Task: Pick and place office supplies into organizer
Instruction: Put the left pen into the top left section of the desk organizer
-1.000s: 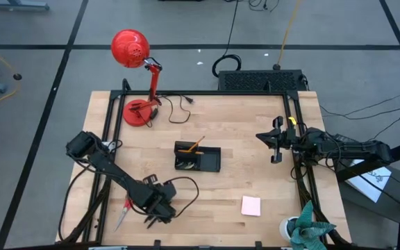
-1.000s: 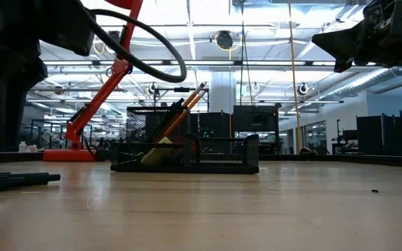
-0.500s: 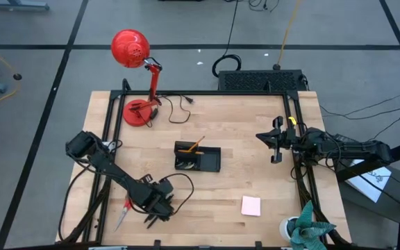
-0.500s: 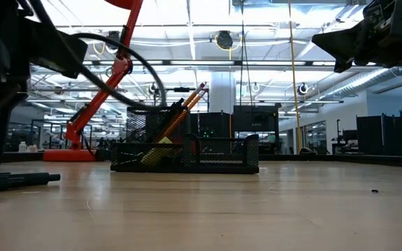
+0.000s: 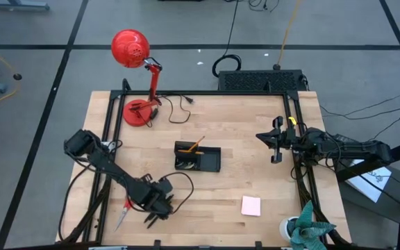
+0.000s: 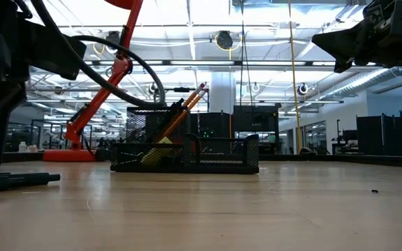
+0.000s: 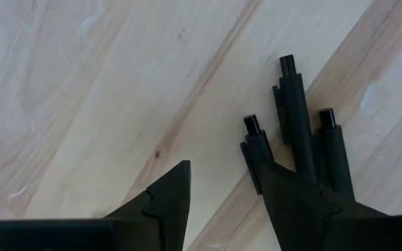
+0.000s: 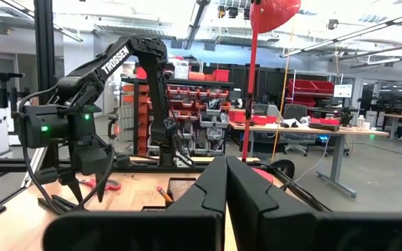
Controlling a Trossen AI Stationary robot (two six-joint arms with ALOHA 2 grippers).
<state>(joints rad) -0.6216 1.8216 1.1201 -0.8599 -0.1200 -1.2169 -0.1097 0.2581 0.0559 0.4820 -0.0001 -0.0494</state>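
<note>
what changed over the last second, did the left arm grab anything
The left gripper dropped lower over the black pens near the table's front-left; its jaws are open over bare table beside them, nothing held yet. The right gripper, the organizer, the pink sticky-note pad and the scissors stayed as they were.

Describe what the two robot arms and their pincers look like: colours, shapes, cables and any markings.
Both arms are dark, jointed and slim. The left arm carries white "TROSSEN" lettering on one link, a green light on its wrist block, and a black cable looping beside the left pincer. Its fingers are black, flat and taper to points. The right pincer is black too, with a small yellow mark nearby on the arm.
</note>
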